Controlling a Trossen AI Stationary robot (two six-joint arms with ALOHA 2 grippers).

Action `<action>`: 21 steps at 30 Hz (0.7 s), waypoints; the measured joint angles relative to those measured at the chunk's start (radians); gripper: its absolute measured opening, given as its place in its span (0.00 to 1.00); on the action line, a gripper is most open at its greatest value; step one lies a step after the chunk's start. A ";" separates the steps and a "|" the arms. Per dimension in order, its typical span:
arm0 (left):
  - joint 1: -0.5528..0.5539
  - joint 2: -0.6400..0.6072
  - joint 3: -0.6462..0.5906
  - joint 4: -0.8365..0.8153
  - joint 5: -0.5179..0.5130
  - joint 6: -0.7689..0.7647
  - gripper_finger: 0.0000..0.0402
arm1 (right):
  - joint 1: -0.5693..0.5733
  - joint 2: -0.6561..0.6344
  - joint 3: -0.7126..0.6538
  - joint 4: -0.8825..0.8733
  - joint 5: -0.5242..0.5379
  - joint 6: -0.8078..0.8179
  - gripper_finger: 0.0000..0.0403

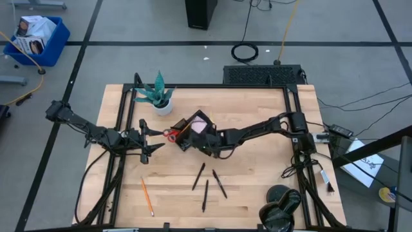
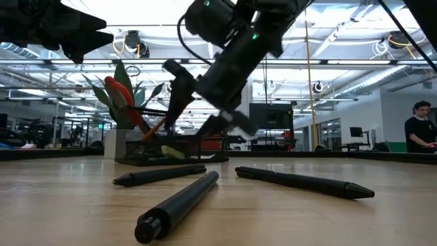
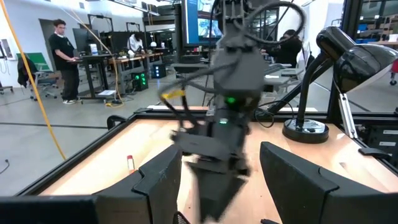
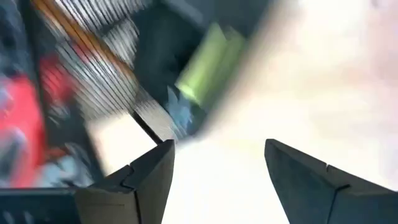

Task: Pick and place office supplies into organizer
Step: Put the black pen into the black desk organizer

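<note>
My right gripper [image 1: 188, 145] hangs over the black organizer [image 1: 193, 132], fingers [image 4: 146, 171] spread wide and empty; red-handled scissors [image 1: 171, 135] stand in it just beyond them; my left gripper [image 1: 154, 138] waits beside it, fingers wide; three black pens [image 1: 206, 183] lie in front of my right fingers.

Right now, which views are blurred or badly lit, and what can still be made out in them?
Right wrist view: heavy motion smear over the organizer, though the right gripper reads open. Left wrist view: the right arm ahead is smeared, room sharp. Low view: backlit, arms near silhouette, nearest pen soft. High view: even, crisp light.
</note>
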 joint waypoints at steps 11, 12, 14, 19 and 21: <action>0.000 0.000 0.000 0.000 0.000 0.000 0.56 | 0.116 -0.168 0.000 -0.380 -0.096 -0.152 0.54; 0.000 0.000 0.000 0.000 0.000 0.000 0.56 | 0.134 -0.181 0.000 -0.420 -0.095 -0.170 0.53; 0.000 0.000 0.000 0.000 0.000 0.000 0.56 | 0.170 -0.190 0.000 -0.464 -0.095 -0.186 0.52; 0.000 0.000 0.000 0.000 0.000 0.000 0.56 | 0.251 -0.215 -0.009 -0.422 -0.094 -0.238 0.49; 0.000 0.000 0.000 0.000 0.000 0.000 0.56 | 0.279 -0.216 -0.007 -0.418 -0.091 -0.244 0.48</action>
